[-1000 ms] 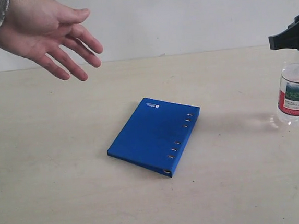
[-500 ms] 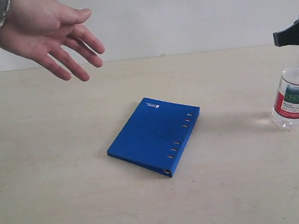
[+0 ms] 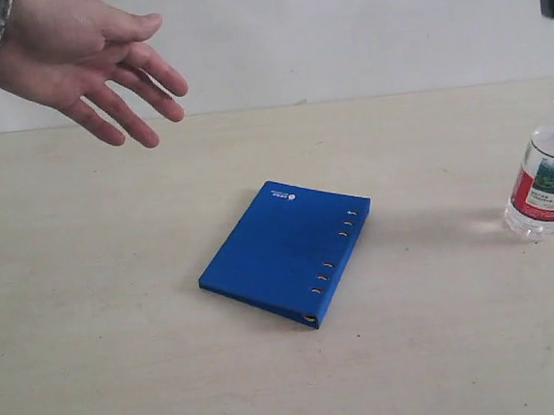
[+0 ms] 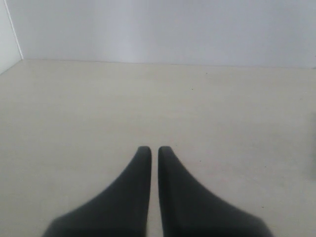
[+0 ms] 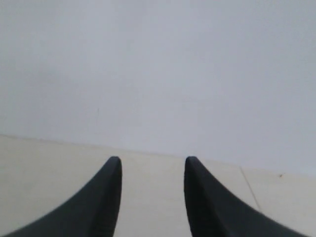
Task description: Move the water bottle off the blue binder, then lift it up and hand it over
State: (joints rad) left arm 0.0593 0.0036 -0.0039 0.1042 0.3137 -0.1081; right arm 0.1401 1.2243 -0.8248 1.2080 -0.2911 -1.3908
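Blue binder [image 3: 287,252] lies flat; water bottle [image 3: 547,184] stands well apart; person's hand [image 3: 80,60] above; left fingers [image 4: 133,187] together; right fingers [image 5: 98,202] parted, empty.

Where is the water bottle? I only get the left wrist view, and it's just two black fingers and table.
Observer: The water bottle stands on the table, at the far right of the exterior view.
Operator: Is it on the blue binder?
Observer: No, the blue binder lies apart from it, mid-table, with nothing on top.
Operator: Is somebody waiting for it?
Observer: An open hand hovers at the upper left, holding nothing.
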